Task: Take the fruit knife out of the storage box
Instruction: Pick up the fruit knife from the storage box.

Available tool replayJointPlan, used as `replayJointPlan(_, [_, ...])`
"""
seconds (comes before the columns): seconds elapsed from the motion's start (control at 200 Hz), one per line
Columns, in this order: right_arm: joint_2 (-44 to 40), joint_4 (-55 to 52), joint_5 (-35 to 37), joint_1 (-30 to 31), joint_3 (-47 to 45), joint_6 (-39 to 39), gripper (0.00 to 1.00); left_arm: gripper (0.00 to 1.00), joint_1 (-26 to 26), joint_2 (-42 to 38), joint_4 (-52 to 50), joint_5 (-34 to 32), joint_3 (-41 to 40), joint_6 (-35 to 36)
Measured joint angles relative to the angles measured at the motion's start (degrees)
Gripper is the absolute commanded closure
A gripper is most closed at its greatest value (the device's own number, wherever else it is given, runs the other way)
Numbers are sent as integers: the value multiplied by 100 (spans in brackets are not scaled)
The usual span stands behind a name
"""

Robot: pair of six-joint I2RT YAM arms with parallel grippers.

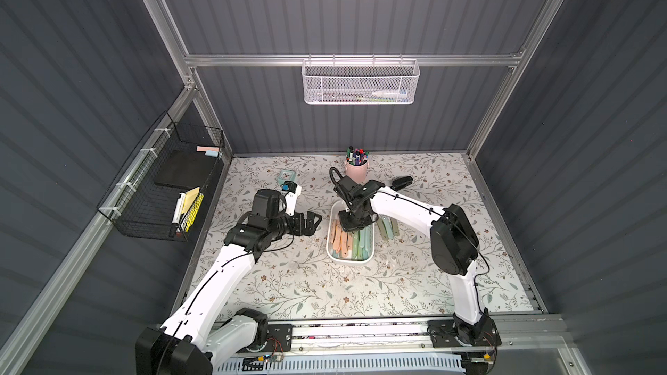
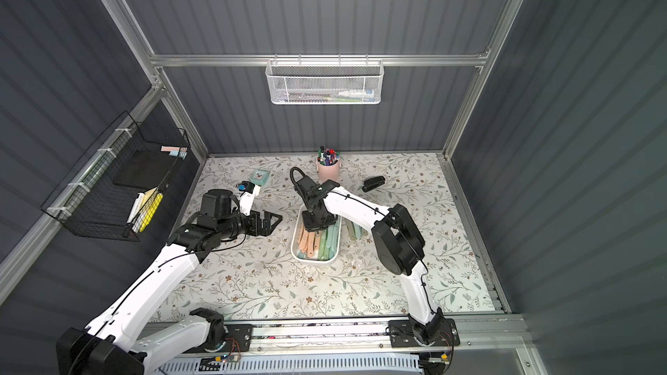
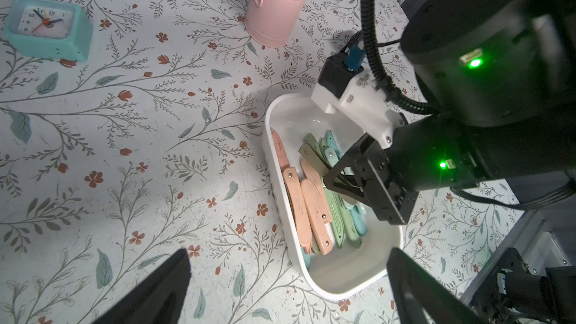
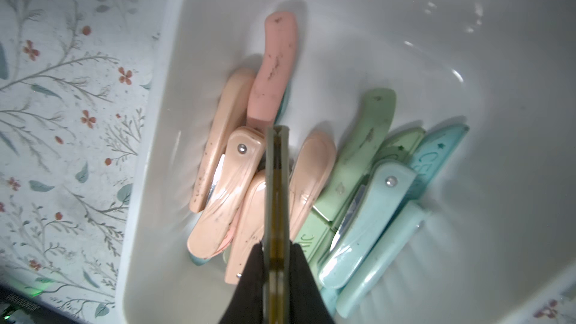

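Observation:
The white storage box (image 1: pixel 330 243) (image 2: pixel 294 247) lies mid-table and holds several folded fruit knives in pink, green and blue. My right gripper (image 1: pixel 352 225) (image 4: pixel 276 250) reaches down into it. Its fingers are shut on an olive-green fruit knife (image 4: pixel 276 182) (image 3: pixel 313 155), which the right wrist view shows edge-on above the pile. The box's wall (image 4: pixel 343 26) surrounds the knives. My left gripper (image 1: pixel 314 223) (image 3: pixel 288 254) hovers open just left of the box's rim (image 3: pixel 327 288), with nothing between its fingers.
A few more knives (image 1: pixel 388 229) lie on the table right of the box. Behind it are a pink pen cup (image 1: pixel 356 169), a teal clock (image 1: pixel 287 176) and a black stapler (image 1: pixel 401 182). A black wire basket (image 1: pixel 162 189) hangs on the left wall, a white mesh basket (image 1: pixel 361 82) on the back wall.

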Motion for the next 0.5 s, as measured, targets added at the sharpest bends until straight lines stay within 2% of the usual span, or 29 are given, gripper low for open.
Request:
replayJointPlan(0.175, [-844,664,-833,-533,-1019,-44,87,1,0,-50,175,632,-13,-4])
replayJointPlan(0.295, [-1379,970,-1314,-1130,-1552,-142,87,1,0,-63,391,1215,-13,-20])
replayJointPlan(0.5, [-2035,1176,-1613,-2319,-2522,-308,87,1,0,146,525,1919,-13,-26])
